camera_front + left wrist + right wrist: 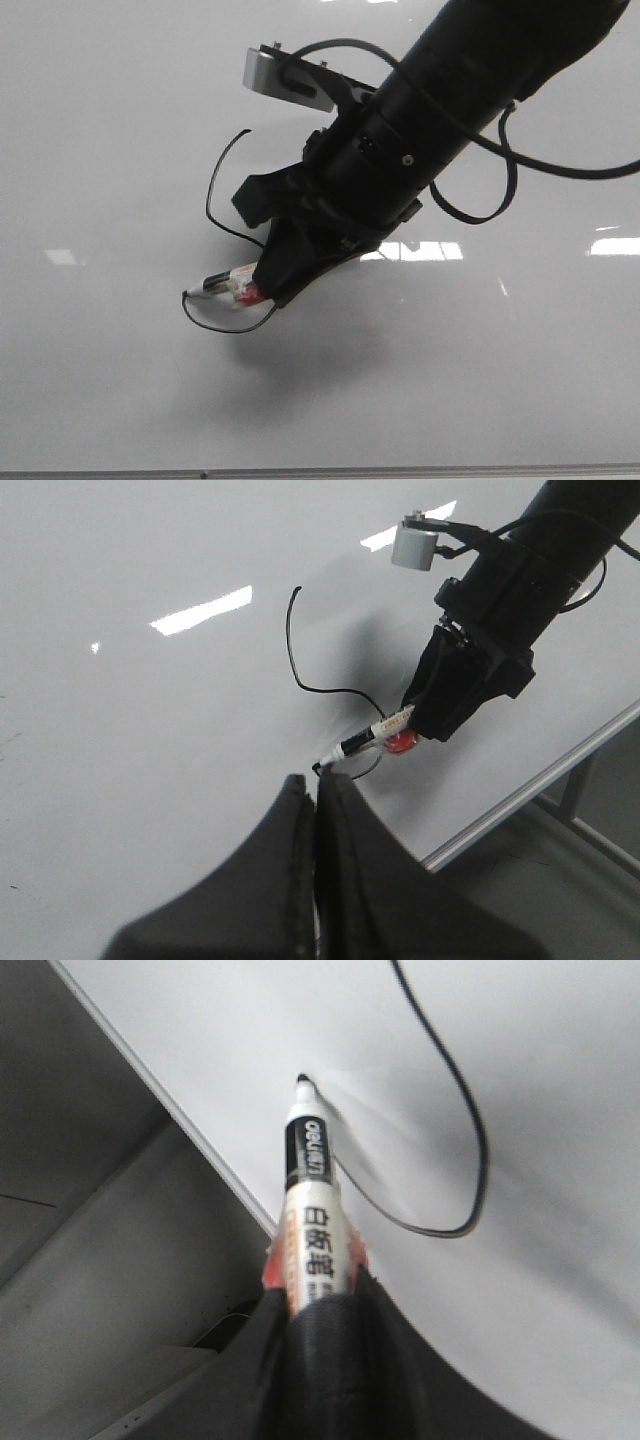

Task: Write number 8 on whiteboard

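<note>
Right gripper (pixel 272 283) clamping marker (pixel 228 284), tip seemingly touching whiteboard (pixel 120 150)

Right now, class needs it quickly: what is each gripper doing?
Left gripper: shut, holding nothing.
Right gripper: shut on the marker, tip on the whiteboard.

number 8 (pixel 215 215) partly hidden behind right claw (pixel 262 287)

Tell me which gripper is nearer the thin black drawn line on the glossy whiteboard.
Right. The right gripper holds the white marker with its tip at the thin black line; the left gripper sits shut well away from it.
</note>
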`<state>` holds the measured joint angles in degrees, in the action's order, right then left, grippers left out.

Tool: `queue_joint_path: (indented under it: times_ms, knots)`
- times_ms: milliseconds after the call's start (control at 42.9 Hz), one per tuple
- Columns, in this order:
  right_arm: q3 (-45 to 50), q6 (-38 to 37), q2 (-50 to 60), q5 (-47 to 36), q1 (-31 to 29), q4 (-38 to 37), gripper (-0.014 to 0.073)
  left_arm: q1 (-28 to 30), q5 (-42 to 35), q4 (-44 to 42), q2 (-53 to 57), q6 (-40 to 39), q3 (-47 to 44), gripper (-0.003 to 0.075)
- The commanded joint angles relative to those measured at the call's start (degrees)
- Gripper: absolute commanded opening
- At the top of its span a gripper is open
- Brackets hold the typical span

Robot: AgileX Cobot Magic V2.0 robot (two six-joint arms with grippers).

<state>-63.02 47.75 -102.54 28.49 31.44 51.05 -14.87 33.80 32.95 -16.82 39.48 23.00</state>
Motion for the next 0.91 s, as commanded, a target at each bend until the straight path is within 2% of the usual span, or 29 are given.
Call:
queue_joint_path:
  times_ms: [0, 303, 490, 723, 793, 886]
  knots:
    - [-0.95, -0.44, 5.18, -3.85, -2.73, 1.54, -0.006, 0.19, -3.9, 1.9, -0.51, -0.26, 1.58, -0.0021]
    - [1.04, -0.38, 14.24, -1.99, -11.29, 0.1, -0.006, 0.19, -3.9, 1.9, -0.51, -0.26, 1.58, -0.0021]
    - [-1.78, 0.1, 13.79, -3.31, -10.18, -0.01, -0.006, 0.19, -3.9, 1.9, -0.51, -0.26, 1.58, -0.0021]
    - [-7.47, 0.1, 8.68, -5.14, -5.63, 0.06, -0.006, 0.19, -3.9, 1.9, -0.51, -0.26, 1.58, -0.0021]
    - [-7.53, 0.1, 9.87, -3.42, -4.72, 0.0, -0.006, 0.19, -3.9, 1.9, -0.51, -0.26, 1.58, -0.0021]
    - [-7.53, 0.89, 13.23, 2.87, -3.63, -0.45, -0.006, 0.19, -3.9, 1.9, -0.51, -0.26, 1.58, -0.0021]
